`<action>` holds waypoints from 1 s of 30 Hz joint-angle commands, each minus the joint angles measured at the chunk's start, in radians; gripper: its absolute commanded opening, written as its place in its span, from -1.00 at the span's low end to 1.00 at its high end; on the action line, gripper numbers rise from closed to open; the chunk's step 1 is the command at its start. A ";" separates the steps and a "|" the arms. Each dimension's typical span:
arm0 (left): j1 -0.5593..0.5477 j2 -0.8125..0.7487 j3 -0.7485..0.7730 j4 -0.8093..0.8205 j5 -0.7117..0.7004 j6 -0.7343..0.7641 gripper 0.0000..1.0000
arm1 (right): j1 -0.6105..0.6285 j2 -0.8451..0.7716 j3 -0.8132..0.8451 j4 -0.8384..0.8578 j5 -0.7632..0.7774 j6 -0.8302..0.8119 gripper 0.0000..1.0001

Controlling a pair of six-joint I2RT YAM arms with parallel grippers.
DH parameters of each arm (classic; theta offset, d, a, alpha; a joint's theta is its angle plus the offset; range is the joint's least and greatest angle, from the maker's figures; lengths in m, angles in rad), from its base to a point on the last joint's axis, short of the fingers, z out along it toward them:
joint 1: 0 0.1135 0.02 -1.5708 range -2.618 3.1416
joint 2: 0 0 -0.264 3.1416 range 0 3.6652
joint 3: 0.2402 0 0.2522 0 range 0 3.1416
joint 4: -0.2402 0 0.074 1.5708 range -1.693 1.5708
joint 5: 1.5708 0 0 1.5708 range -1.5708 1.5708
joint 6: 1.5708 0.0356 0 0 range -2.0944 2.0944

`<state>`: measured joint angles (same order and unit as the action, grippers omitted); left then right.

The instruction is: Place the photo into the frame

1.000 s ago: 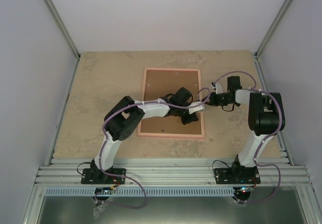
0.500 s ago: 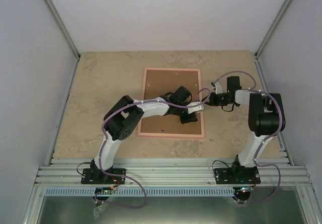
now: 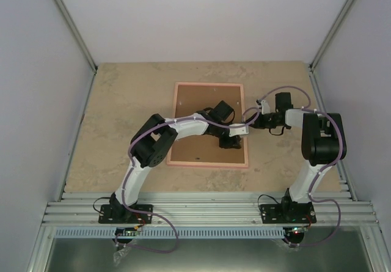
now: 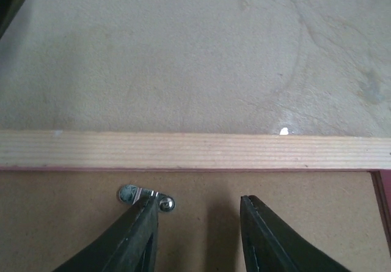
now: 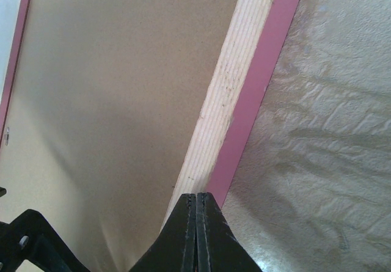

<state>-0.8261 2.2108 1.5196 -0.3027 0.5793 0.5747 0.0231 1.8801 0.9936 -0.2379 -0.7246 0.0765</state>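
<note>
Lying flat and back-up on the surface [image 3: 122,113]: the frame [image 3: 208,164], with a brown backing board [image 3: 201,104] filling the space inside its rails. Over the board, facing the frame's right rail near its near corner: the left gripper [image 4: 198,200], jaws parted and gripping nothing, one finger right at a small metal clip [image 4: 129,193]. At the outer edge of that same rail: the right gripper [image 5: 197,195], jaws pressed fully together and holding nothing.
</note>
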 commanded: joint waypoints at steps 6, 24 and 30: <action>-0.026 0.115 0.031 -0.158 0.026 0.073 -0.06 | 0.033 0.028 -0.025 -0.067 0.091 0.008 -0.99; 0.071 -0.051 -0.031 0.005 0.045 -0.097 -0.04 | 0.038 -0.019 -0.044 -0.054 0.048 0.003 -0.99; 0.202 -0.101 -0.062 0.179 -0.059 -0.339 -0.03 | 0.095 -0.062 -0.076 -0.033 0.022 -0.011 -0.99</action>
<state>-0.7094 2.1532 1.4624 -0.2726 0.5945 0.4294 0.0677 1.8355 0.9543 -0.2386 -0.7002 0.0818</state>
